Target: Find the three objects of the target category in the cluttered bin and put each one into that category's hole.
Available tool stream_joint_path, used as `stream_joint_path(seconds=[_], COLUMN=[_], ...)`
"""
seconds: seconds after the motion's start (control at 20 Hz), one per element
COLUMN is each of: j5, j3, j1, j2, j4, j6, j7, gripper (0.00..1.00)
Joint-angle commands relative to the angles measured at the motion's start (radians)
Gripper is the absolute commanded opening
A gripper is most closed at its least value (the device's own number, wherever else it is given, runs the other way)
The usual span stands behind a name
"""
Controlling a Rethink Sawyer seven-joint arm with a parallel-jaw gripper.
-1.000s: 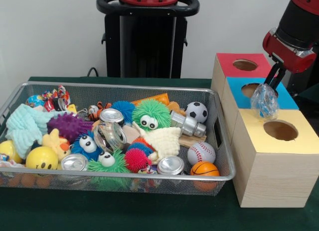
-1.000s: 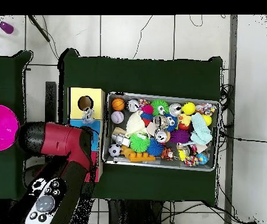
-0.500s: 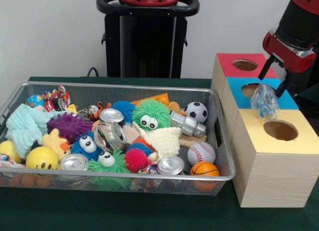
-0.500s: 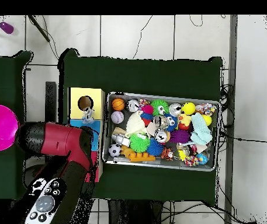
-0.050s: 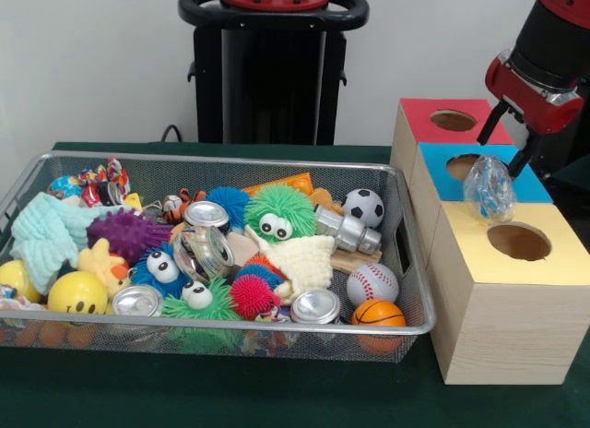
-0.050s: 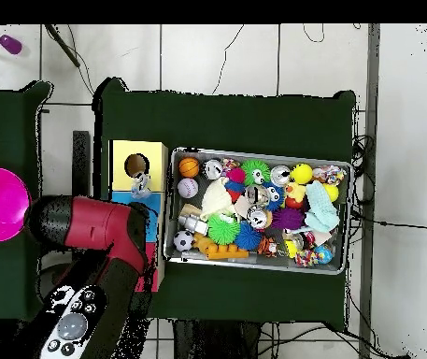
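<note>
While my end effector (image 5: pixel 518 137) hangs above the blue box (image 5: pixel 527 181), its fingers are spread apart and grip nothing. The crumpled clear plastic bag (image 5: pixel 489 188) rests mostly on the yellow box's top, just beside its round hole (image 5: pixel 464 166) and over the edge of the blue box. The red box (image 5: pixel 442 120) sits farthest back. To the left on the counter (image 5: pixel 277 400), the wire bin (image 5: pixel 417 303) holds balls, cans and fuzzy toys.

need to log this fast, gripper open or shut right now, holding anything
Gripper: open, holding nothing; the clear plastic bag sits mostly on the yellow box by its hole.
</note>
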Motion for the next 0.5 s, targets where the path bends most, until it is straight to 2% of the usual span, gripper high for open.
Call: stream_joint_path(seconds=[0.05,0.3,0.5], j5=[-0.026,-0.041,-0.046], j3=[0.059,0.052,0.042], j1=[-0.022,-0.014,-0.013], j2=[0.02,-0.018,-0.006], j4=[-0.018,-0.056,-0.095], j6=[0.124,0.27,0.291], j7=[0.186,0.194,0.199], gripper=[1.0,1.0,1.0])
